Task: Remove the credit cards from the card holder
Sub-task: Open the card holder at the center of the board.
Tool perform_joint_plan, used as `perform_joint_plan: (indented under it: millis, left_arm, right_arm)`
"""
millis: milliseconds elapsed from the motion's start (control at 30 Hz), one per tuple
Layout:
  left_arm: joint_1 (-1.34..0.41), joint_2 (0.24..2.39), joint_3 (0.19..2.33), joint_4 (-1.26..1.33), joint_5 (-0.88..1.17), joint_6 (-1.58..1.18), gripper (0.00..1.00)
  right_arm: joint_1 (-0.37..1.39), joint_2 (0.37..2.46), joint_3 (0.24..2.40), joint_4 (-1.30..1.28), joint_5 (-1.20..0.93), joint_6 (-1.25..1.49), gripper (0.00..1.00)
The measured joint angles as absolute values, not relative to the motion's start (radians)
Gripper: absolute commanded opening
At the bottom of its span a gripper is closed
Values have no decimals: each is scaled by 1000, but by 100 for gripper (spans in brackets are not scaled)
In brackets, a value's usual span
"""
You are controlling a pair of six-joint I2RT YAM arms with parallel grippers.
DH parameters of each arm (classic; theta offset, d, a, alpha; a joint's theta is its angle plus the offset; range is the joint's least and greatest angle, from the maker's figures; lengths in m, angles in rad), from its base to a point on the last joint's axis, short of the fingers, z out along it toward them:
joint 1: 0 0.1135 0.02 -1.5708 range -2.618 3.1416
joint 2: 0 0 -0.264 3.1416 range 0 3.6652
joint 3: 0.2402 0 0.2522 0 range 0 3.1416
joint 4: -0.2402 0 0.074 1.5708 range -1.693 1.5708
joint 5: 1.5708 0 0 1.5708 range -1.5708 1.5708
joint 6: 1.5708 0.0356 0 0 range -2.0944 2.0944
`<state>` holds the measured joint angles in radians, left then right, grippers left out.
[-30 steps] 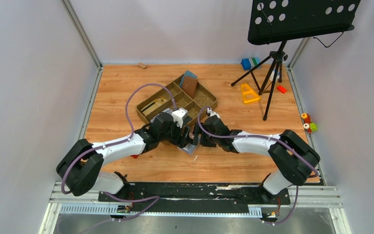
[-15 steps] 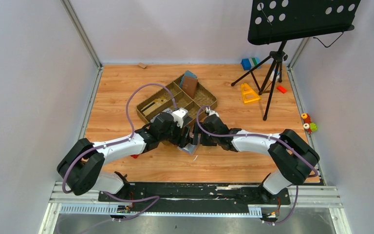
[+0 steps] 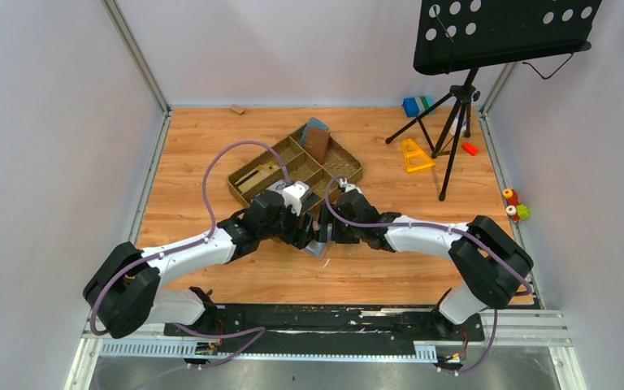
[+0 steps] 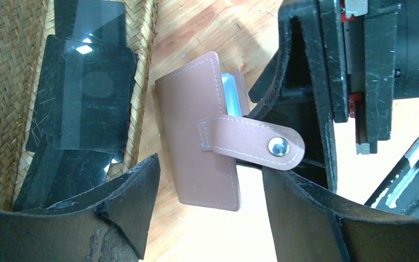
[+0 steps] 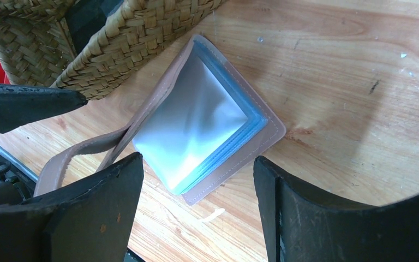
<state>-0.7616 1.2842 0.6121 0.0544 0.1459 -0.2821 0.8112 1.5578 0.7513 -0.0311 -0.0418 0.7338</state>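
Card holder (image 3: pixel 318 246) on wood table (image 3: pixel 187 154), centre of top view, just below near corner of woven tray (image 3: pixel 288 166), between both grippers. Left gripper (image 4: pixel 210 210) spread wide, fingers either side of tan cover; snap tab (image 4: pixel 251 143) reaches toward finger at lower right of frame; no pinch visible. Right gripper (image 5: pixel 196 188) also spread, above holder lying partly open, blue-grey sleeves showing, mid-frame in right wrist view. Dark cards (image 4: pixel 82 98) in tray, upper left of left wrist view.

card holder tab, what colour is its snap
Silver snap on a tan-brown tab; clearest in the left wrist view.
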Motion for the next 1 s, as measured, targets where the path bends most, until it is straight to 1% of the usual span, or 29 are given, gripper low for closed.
perform_joint_plan:
  millis: [200,367,533,633,800,833,867,933,1000]
  left_arm:
    - [-759,1193,567,55,160,-292,77]
    - [-740,1121,519,57,183,-305,75]
    - [-733,1123,507,64,191,-306,75]
    - [-733,1137,507,68,191,-303,70]
    - [-733,1164,507,77,174,-298,68]
    - [-733,1169,506,82,173,-298,66]
    - [-733,1177,506,91,173,-297,62]
    - [-733,1199,506,112,173,-299,47]
    - [-733,1238,509,125,174,-298,28]
  right_arm:
    - [801,1558,761,-35,-53,734,71]
    - [754,1558,761,-27,-76,734,69]
    - [731,1559,762,-20,-98,734,67]
    - [732,1568,773,-18,-119,733,67]
    - [732,1568,778,-1,-150,733,67]
    - [732,1568,780,2,-155,733,67]
    - [733,1568,781,4,-160,733,67]
    - [733,1568,783,6,-166,733,67]
    - [733,1568,785,6,-167,733,67]
